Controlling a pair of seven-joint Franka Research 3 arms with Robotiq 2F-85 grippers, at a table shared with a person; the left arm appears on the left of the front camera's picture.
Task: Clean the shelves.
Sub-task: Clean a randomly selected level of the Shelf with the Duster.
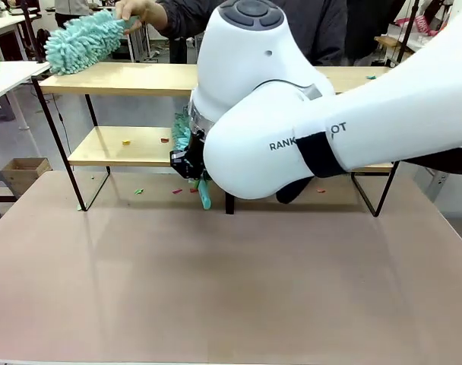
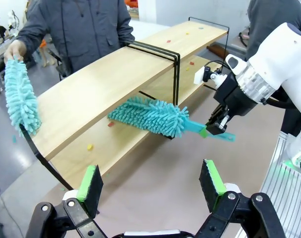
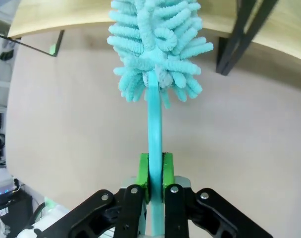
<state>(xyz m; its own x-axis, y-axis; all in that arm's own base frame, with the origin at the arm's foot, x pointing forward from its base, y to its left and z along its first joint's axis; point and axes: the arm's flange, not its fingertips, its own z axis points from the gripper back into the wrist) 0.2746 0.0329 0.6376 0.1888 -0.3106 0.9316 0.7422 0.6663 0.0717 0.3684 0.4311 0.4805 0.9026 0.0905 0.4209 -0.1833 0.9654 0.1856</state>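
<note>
Two teal dusters at the two-tier shelves (image 2: 106, 84): person's duster (image 2: 21, 101) in a hand (image 2: 16, 49), robot's duster (image 2: 150, 116) gripped by the right tool (image 3: 155, 167); left tool (image 2: 151, 179) wide.

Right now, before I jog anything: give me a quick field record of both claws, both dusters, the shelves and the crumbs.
right claw: shut on the teal duster's handle
teal duster: head at the lower board's front edge, beside the central upright
left claw: open, empty, above the table
person's hand: holds a second duster at the top board's left end
shelves: standing on the table
coloured bits: on the lower board, more on the table under it
</note>
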